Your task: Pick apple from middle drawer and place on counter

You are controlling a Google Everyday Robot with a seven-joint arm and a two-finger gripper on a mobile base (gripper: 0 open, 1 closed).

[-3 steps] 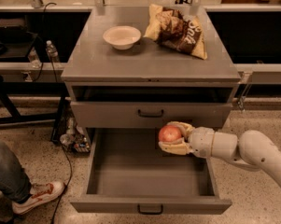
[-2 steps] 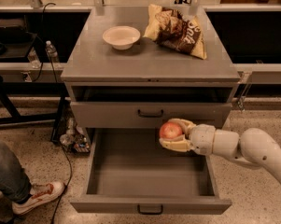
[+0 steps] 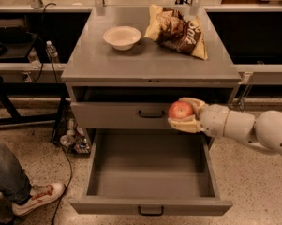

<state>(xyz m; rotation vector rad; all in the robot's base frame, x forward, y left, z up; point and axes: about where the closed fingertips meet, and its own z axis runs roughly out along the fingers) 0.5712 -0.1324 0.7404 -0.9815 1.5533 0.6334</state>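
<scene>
Above the open middle drawer [image 3: 150, 206], the hand [image 3: 181, 113] clamps the apple [image 3: 180, 109] across its middle; it looks firm, light and smooth, likely to roll on the counter [image 3: 150, 67].

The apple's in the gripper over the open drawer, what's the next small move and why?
Probably raise the gripper, shut on the apple, straight up: it hangs over the middle drawer, below counter level, and the bowl and chip bag sit toward the counter's back.
</scene>
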